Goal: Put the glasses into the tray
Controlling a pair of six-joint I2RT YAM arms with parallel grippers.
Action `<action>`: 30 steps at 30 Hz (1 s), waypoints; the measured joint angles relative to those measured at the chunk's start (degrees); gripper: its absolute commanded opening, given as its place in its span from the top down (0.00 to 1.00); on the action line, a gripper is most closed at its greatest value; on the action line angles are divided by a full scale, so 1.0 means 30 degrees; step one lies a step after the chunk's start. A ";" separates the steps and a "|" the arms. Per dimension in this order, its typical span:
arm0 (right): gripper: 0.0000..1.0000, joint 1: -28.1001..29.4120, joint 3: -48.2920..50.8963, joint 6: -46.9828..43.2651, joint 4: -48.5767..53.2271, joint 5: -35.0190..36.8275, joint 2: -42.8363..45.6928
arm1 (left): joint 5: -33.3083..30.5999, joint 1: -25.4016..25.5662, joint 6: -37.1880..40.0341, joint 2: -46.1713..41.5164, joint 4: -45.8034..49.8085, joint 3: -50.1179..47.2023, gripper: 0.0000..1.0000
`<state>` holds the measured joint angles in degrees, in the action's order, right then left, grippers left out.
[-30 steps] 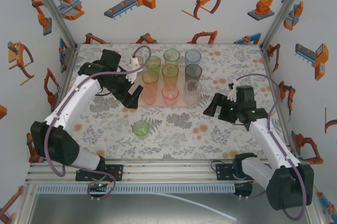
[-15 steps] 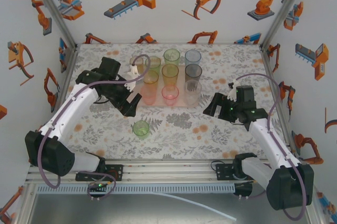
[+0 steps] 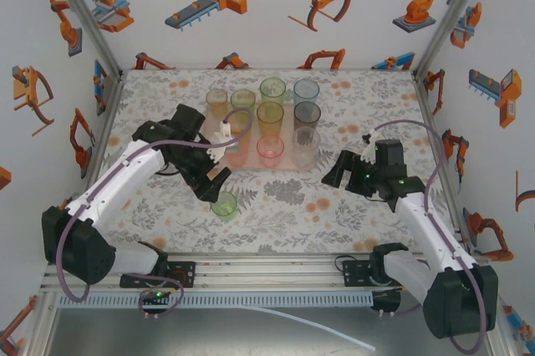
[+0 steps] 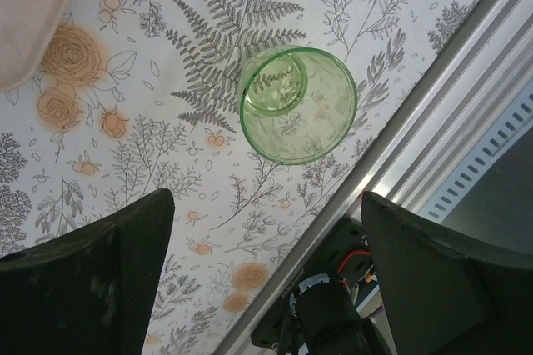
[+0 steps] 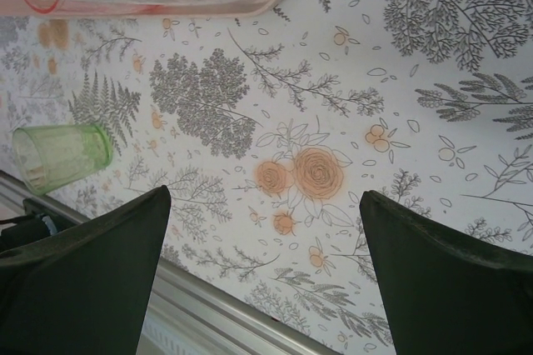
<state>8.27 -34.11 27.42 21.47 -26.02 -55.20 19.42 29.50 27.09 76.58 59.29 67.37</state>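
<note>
The left hand (image 3: 217, 187) is hanging with its jaws wide apart and nothing between them, just beside the green glass (image 3: 223, 205), so I judge that the reach for this last loose glass is going on. In the left wrist view the left hand (image 4: 266, 201) is pointing at the green glass (image 4: 298, 103), which is standing upright on the tabletop (image 4: 125, 163), apart from both fingers and near the metal rail. The next move is asking for the fingers to go down on both sides of it, close gently, then lift it toward the tray (image 3: 284, 167). The right hand (image 3: 337, 175) is also open and empty, near the tray's front right corner. The top view is showing the other glasses (image 3: 269, 114) standing in rows, while the right wrist view is giving the green glass (image 5: 60, 157) from the side.
</note>
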 measured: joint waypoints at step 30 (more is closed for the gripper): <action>0.15 0.0000 0.0532 0.0058 -0.0138 -0.1523 0.1056 | -0.3053 0.1960 -0.1683 0.1712 -0.3774 -0.1894 0.33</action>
<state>8.27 -32.51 27.59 21.06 -30.59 -52.03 10.26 35.38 22.04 81.71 47.97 61.69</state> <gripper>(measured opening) 0.850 0.682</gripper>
